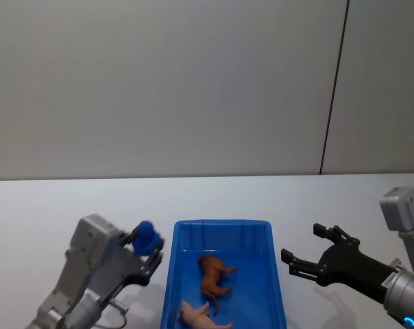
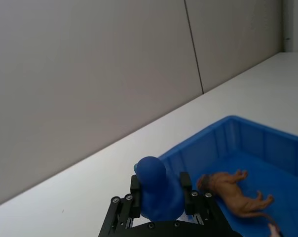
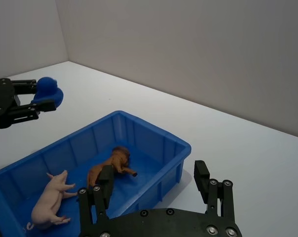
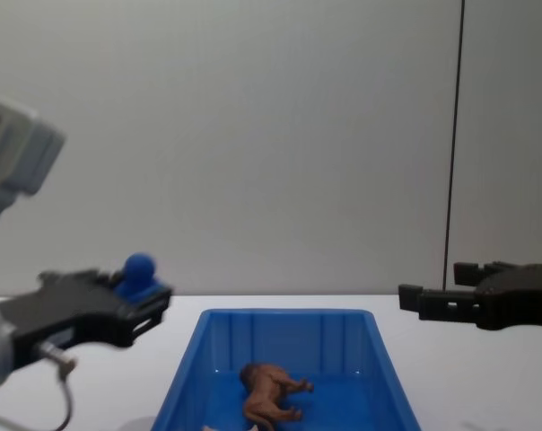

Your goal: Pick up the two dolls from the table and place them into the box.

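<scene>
The blue doll (image 1: 146, 236) (image 2: 156, 190) (image 4: 138, 274) (image 3: 49, 92) is held in the air just left of the box, with my left gripper (image 1: 147, 249) (image 2: 160, 197) shut on it. The brown animal doll (image 1: 213, 273) (image 2: 235, 191) (image 3: 111, 165) (image 4: 268, 391) lies on its side on the floor of the blue box (image 1: 224, 225) (image 2: 223, 131) (image 3: 154, 136) (image 4: 289, 315). My right gripper (image 1: 306, 250) (image 3: 154, 185) (image 4: 437, 287) hovers open and empty over the white table (image 1: 42, 205) to the right of the box.
A pink pig figurine (image 1: 200, 316) (image 3: 50, 197) lies in the near end of the box beside the brown doll. A grey wall (image 1: 193, 82) stands behind the table's far edge.
</scene>
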{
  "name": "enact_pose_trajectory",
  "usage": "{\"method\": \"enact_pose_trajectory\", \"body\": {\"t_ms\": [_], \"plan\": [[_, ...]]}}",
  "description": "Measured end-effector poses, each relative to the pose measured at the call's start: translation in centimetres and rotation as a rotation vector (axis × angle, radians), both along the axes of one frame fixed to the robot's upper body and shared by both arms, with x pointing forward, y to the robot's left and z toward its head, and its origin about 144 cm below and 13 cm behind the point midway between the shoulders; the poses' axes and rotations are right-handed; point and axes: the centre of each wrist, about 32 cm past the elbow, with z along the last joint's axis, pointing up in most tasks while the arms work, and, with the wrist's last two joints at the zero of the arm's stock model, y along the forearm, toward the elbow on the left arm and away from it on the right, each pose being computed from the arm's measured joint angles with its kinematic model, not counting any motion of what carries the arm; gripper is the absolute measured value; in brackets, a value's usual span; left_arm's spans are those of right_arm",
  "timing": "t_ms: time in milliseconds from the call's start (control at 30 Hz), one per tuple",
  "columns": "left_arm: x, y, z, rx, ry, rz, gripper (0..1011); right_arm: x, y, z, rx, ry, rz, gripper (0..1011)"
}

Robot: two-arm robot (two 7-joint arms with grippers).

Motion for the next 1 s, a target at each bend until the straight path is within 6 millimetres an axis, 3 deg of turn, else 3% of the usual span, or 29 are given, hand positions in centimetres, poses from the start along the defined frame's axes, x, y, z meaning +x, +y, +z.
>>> {"method": "enact_pose_trajectory", "body": {"t_ms": [233,567,1000], "plan": [[1.5,-2.4,1.6,0.009,-0.046,-0.083,653,0.0,0.0,0.0,0.0,0.0,0.0,1001],[2.6,-5.5,1.9,-0.028,-0.081,-0.189,966,0.0,0.0,0.0,0.0,0.0,0.0,1001],[2.3,-6.9,1.9,-0.089,-0.135,-0.235,1001,0.0,0.0,0.0,0.0,0.0,0.0,1001]]}}
